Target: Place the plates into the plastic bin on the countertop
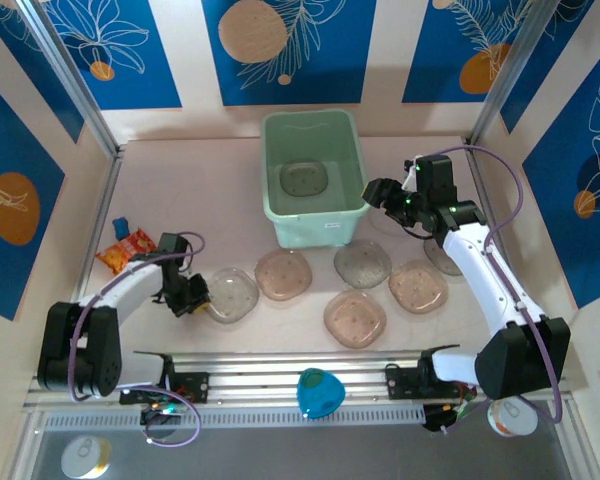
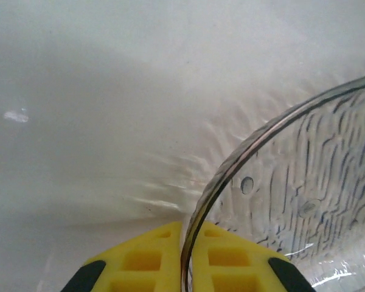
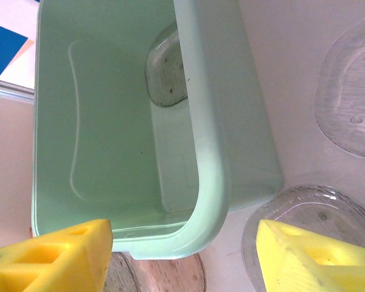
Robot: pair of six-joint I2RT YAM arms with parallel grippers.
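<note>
The mint-green plastic bin stands at the back middle of the countertop with one plate lying inside. Several more plates lie in front of it, among them a pinkish one and a grey one. My left gripper is shut on the left rim of the leftmost clear plate. In the left wrist view the yellow fingers pinch that plate's thin rim. My right gripper hangs open over the bin's right front corner. Its wrist view looks down into the bin at the plate inside.
An orange snack packet and a small blue item lie at the left by the rail. A blue object sits on the metal rails at the front. Two more plates lie under the right arm.
</note>
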